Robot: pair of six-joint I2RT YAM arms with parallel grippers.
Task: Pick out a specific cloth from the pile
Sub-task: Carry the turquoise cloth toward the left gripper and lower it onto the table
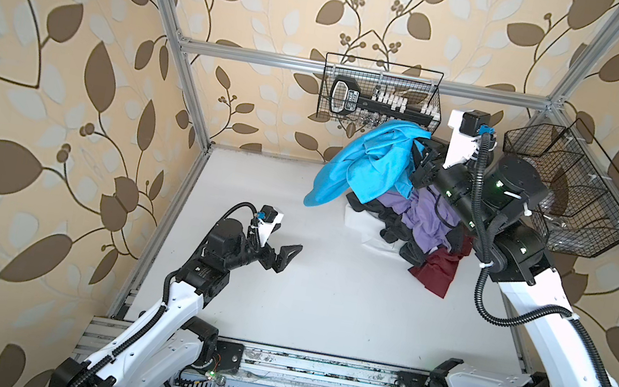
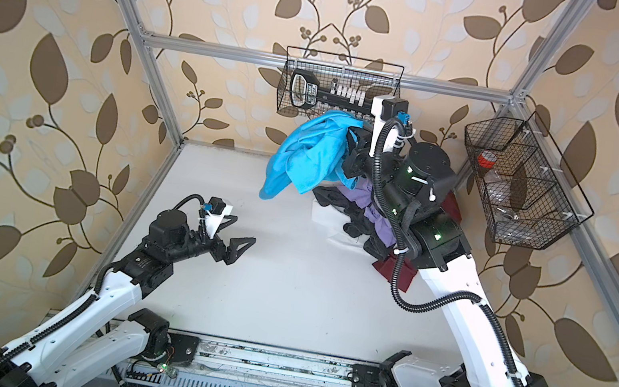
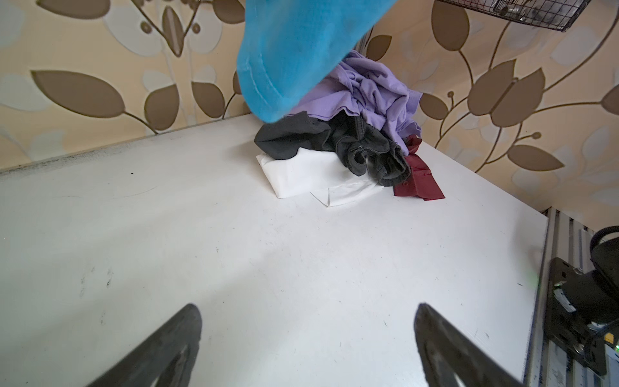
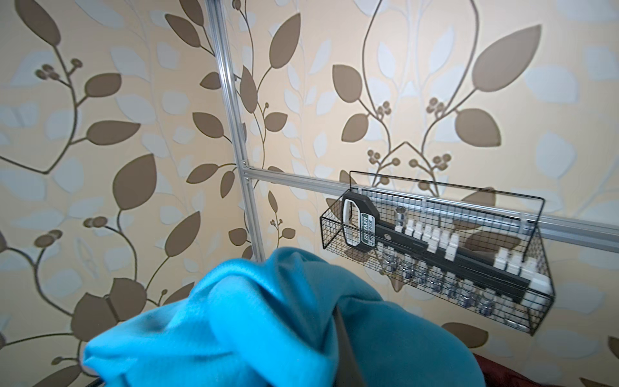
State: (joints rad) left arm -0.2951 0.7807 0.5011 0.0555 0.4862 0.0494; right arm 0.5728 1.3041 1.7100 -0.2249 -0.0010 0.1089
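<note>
Right gripper [image 1: 418, 162] pinched tight on turquoise cloth [image 1: 367, 165], hanging over pile [image 1: 424, 229], far right; low end trailing left. Fabric light, limp, likely slippery: bunched fold gives surest hold, single layer may slip

My worktop [image 1: 325, 298] is a plain white board, lightly scuffed where the left wrist view shows it close. The pile [image 1: 418, 237] sits on it toward the far right corner. At its base a folded white cloth [image 3: 301, 174] lies flat on the board. A dark grey garment [image 3: 355, 147] slumps over it, and a maroon cloth [image 3: 418, 181] touches the surface just beside them.
</note>
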